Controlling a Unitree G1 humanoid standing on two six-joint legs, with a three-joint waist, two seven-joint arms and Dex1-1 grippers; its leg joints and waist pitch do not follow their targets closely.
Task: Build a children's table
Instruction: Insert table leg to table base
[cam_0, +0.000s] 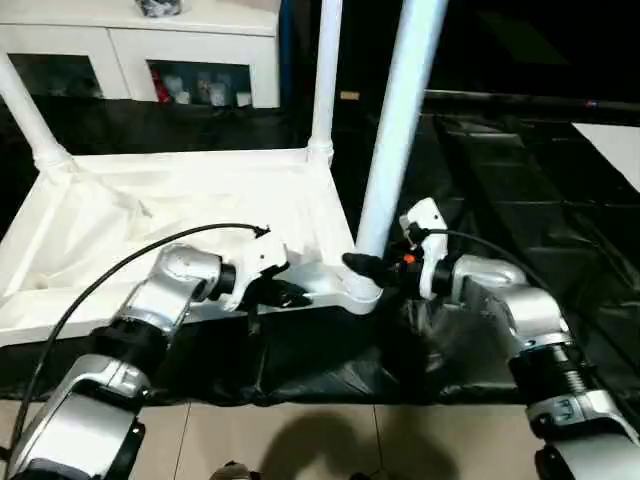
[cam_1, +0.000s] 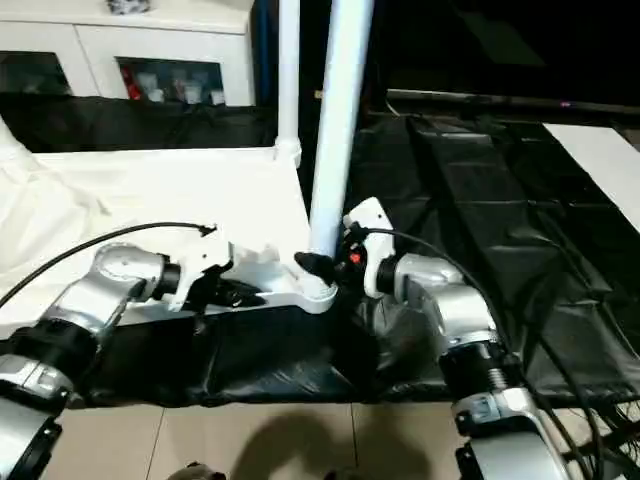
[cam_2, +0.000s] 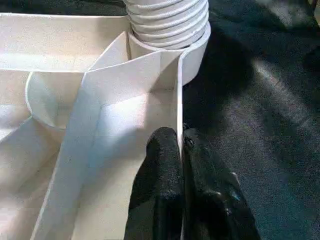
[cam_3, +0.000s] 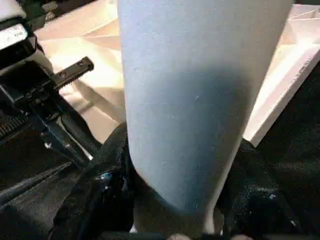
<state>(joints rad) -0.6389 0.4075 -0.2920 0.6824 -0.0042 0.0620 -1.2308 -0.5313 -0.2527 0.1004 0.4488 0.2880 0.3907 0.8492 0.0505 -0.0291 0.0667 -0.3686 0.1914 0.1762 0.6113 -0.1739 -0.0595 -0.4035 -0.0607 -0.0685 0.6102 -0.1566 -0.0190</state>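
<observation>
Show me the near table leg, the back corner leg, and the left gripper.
Near leg (cam_0: 392, 150), left eye view, mid shaft.
Back corner leg (cam_0: 326, 75), left eye view, shaft.
Left gripper (cam_2: 181, 145), left wrist view, fingertips pinching the tabletop's edge wall.

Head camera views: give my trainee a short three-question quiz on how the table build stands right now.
1. True or false: the left gripper is shut on the table top's rim.
2. What is the right gripper holding? A) a cabinet door B) the near-corner leg C) the black sheet
3. How many legs stand upright in the table top, counting the one being held?

Key:
1. True; its fingers pinch the thin rim near the corner socket.
2. B; the fingers sit on either side of the leg's base.
3. Three: the far left leg, the far right leg and the near one.
</observation>
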